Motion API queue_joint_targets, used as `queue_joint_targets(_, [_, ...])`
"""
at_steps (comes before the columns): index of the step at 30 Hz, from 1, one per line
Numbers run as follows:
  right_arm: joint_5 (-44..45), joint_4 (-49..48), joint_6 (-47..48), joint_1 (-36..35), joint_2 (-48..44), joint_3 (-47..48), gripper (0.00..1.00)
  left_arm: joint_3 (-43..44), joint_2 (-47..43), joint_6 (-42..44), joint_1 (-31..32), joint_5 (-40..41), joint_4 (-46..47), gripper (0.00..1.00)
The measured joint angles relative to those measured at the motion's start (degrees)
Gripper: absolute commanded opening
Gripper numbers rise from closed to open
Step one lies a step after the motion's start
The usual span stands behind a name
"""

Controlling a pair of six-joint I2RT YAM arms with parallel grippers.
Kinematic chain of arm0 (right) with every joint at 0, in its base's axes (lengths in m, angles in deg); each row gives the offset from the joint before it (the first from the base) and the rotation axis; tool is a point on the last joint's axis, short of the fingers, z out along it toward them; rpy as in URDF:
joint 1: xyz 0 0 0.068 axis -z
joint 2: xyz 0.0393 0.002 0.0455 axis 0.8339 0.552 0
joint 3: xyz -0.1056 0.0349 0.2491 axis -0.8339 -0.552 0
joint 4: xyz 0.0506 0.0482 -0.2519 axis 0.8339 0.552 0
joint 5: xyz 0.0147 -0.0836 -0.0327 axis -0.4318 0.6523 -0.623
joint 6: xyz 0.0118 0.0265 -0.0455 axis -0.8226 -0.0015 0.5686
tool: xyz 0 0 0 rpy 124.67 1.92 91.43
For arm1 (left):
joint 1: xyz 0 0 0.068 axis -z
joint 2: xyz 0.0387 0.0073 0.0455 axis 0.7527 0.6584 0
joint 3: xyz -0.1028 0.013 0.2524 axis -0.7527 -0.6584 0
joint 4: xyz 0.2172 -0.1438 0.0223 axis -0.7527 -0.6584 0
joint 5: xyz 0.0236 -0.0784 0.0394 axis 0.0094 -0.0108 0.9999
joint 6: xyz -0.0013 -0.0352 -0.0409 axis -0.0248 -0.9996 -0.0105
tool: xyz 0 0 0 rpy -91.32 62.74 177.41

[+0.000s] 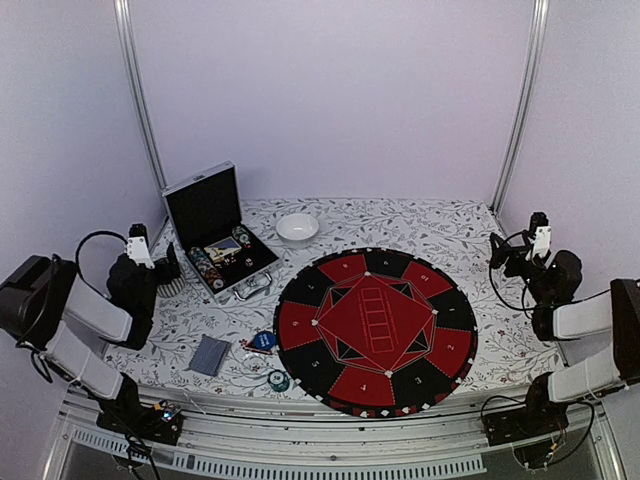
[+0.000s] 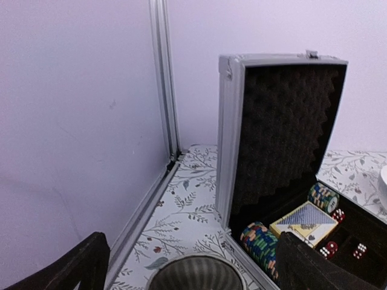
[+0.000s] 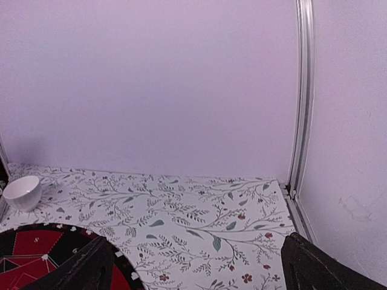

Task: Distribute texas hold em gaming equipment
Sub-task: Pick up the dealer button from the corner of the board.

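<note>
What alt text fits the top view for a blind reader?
An open silver case holding poker chips and cards sits at the back left of a floral table, left of a big round red-and-black mat. A white bowl stands behind the mat; a grey-blue card deck and a blue disc lie to its front left.

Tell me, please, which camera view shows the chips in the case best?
The left wrist view: the chips lie in rows in the open case, close enough to show their striped edges. The top view shows them only as tiny coloured specks. The right wrist view shows none.
</note>
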Motion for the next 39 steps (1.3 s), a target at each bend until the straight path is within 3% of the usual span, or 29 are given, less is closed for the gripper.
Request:
queue_joint_targets(6, [-2.3, 5.7, -6.4, 0.1, -13.8, 2.9, 0.99, 4.8, -17.8, -1.4, 0.6, 6.2, -12.8, 0.98])
queue_joint_targets(11, [-11.0, 8.4, -14.5, 0.4, -17.5, 7.7, 0.99, 11.7, -33.3, -3.0, 3.8, 6.1, -24.5, 0.98])
queue_joint_targets(17, [-25.3, 10.1, -24.3, 0.0, -17.3, 13.7, 0.99, 28.0, -39.1, -6.6, 10.1, -1.2, -47.0, 0.98])
queue_joint_targets(20, [-29.2, 12.8, -28.1, -3.3, -16.5, 16.6, 0.99, 34.0, -38.9, -7.3, 17.2, -7.0, -59.9, 0.98])
queue_joint_targets(23, [-29.0, 21.0, -27.0, -11.0, -15.6, 20.8, 0.99, 37.4, -37.2, -8.3, 24.0, -10.2, -71.3, 0.96])
queue_joint_targets(28, [-23.6, 35.5, -18.9, -26.1, -11.3, 29.7, 0.99, 41.6, -30.3, -13.1, 33.7, -14.5, -87.2, 0.98])
queue_joint_targets(33, [-17.1, 45.7, -13.5, -34.5, -5.2, 34.6, 0.99, 44.9, -20.5, -20.5, 45.2, -14.4, -101.3, 0.98])
queue_joint_targets(39, [-11.9, 53.6, -9.2, -39.3, 0.5, 37.5, 0.99, 47.3, -10.8, -28.0, 48.4, -11.2, -115.3, 0.98])
